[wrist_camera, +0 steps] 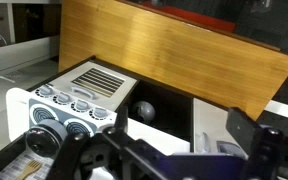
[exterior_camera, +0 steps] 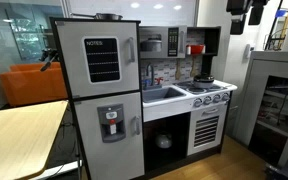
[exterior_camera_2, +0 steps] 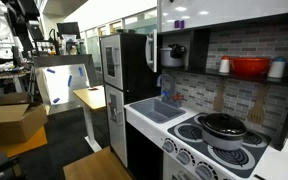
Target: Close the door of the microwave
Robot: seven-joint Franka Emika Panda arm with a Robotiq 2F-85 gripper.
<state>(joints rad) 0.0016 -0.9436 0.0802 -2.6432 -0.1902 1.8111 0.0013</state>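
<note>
In an exterior view the microwave (exterior_camera: 206,40) is a small dark box on the upper shelf of the white-and-grey play kitchen, with a grey-white pot inside. Its door (exterior_camera: 173,42), a silver-grey frame with a dark window, stands swung open to the right of the box. In the other exterior view the door (exterior_camera_2: 160,38) shows nearly edge-on. My arm hangs high and to the right of the kitchen, well away from the door, with the gripper (exterior_camera: 237,20) at its end. In the wrist view my gripper (wrist_camera: 181,125) is open and empty, looking down on the stove and oven; the microwave is out of that view.
A tall grey fridge (exterior_camera: 99,90) stands beside the sink (exterior_camera: 164,95). The stove (exterior_camera: 209,95) holds a pot (exterior_camera_2: 222,125), above the slatted oven door (wrist_camera: 94,80). A wooden table (exterior_camera: 19,135) is at the left. A red bowl (exterior_camera_2: 249,68) sits on the shelf.
</note>
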